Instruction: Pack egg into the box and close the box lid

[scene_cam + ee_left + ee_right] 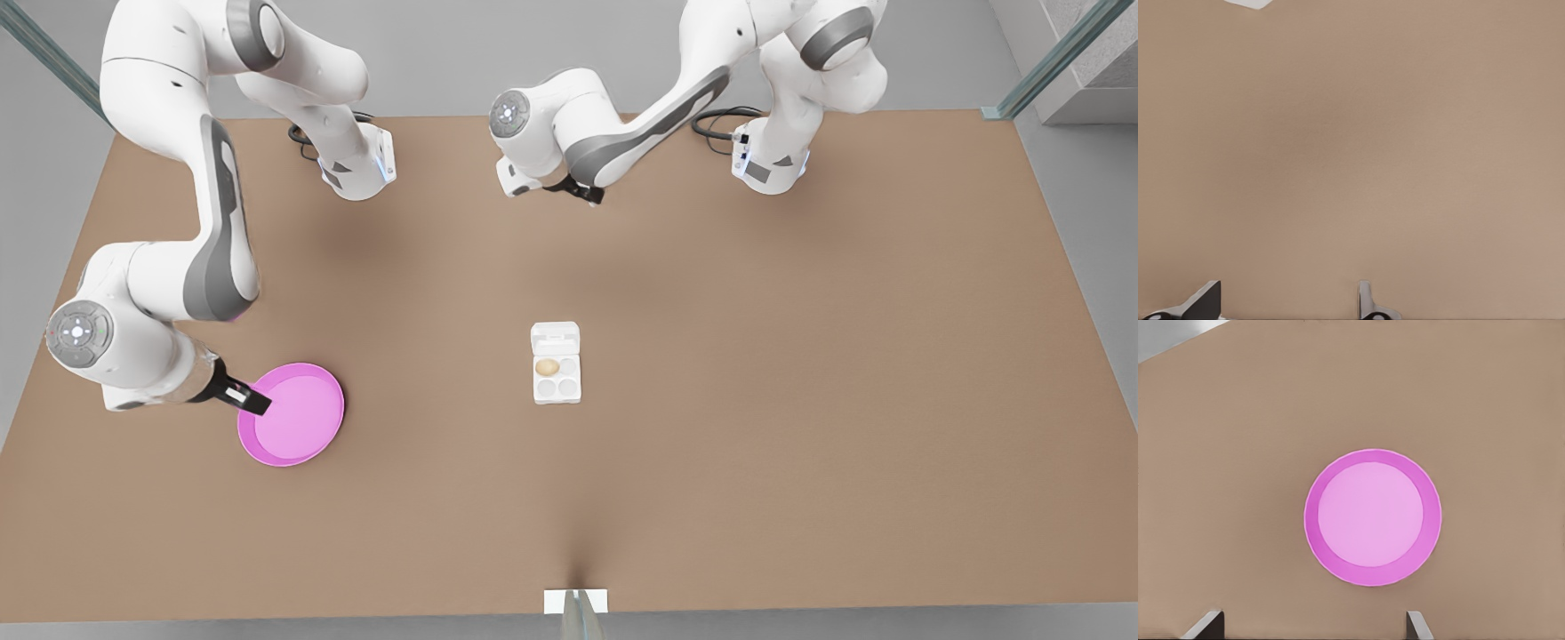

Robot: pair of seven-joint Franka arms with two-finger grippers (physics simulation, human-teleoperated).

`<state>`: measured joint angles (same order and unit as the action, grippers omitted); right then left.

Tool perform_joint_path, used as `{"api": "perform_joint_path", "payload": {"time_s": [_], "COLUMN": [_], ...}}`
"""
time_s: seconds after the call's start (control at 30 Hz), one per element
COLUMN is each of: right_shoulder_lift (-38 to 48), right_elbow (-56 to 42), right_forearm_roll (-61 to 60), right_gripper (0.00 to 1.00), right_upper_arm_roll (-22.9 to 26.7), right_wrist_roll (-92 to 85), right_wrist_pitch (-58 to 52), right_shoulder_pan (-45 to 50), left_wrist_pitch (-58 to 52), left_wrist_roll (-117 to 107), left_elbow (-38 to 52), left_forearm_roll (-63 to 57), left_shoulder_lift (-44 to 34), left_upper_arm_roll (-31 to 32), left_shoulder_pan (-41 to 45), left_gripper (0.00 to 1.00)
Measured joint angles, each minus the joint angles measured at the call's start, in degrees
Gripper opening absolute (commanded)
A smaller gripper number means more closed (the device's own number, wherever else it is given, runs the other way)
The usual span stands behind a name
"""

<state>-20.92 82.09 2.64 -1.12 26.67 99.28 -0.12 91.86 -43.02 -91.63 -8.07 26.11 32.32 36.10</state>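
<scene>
The white box (557, 379) sits mid-table with its lid (556, 339) folded open flat behind the cups. The tan egg (547, 366) lies in the cup next to the hinge, on the front view's left. My left gripper (584, 191) hangs far behind the box near the table's back, open (1285, 300), over bare table; a white corner (1248, 3) shows at the edge of its wrist view. My right gripper (254, 401) is open (1313, 623) over the edge of the pink plate, well away from the box, with nothing between its fingers.
The round pink plate (298, 418) (1373, 517) lies empty at the front view's left. A small white bracket (575, 601) sits at the table's near edge. The arms' bases stand along the table's far edge.
</scene>
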Motion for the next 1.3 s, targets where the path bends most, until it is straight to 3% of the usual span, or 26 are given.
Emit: {"api": "perform_joint_path", "payload": {"time_s": [0.2,0.4,0.73,1.03,1.13,1.2,1.3], "right_shoulder_lift": [3.04,2.42,2.22,2.34,2.39,2.7,3.49], "right_elbow": [1.4,0.01,0.62,-3.71,-4.75,-6.27,-7.06], "right_forearm_roll": [-0.56,-0.61,-0.31,-0.7,-0.84,-0.91,-1.01], "right_gripper": [1.0,1.0,1.0,1.0,1.0,1.0,1.0], "right_upper_arm_roll": [0.4,0.04,0.04,-0.03,-0.11,-0.88,-1.79], "right_wrist_roll": [-8.88,-15.42,-22.52,-26.24,-27.03,-27.49,-28.09], "right_wrist_pitch": [-2.96,-2.95,-2.84,-2.9,-2.78,-2.94,-3.32], "right_shoulder_pan": [-0.67,0.22,0.03,0.21,0.6,0.57,0.75], "left_wrist_pitch": [9.04,14.78,17.51,19.33,19.06,15.58,10.64], "left_wrist_roll": [-8.96,-14.85,-19.96,-20.89,-20.65,-18.79,-14.91], "left_elbow": [0.64,1.2,6.17,13.3,13.8,15.39,15.98], "left_forearm_roll": [-14.38,-22.82,-25.12,-25.27,-25.07,-24.14,-22.7], "left_shoulder_lift": [11.85,14.92,15.36,21.52,19.4,11.88,6.84], "left_upper_arm_roll": [-0.45,-0.44,-0.42,-2.98,-2.51,-0.28,1.04], "left_shoulder_pan": [-8.0,-11.13,-14.1,-15.13,-16.67,-24.98,-37.61], "left_gripper": [1.0,1.0,1.0,1.0,1.0,1.0,1.0]}}
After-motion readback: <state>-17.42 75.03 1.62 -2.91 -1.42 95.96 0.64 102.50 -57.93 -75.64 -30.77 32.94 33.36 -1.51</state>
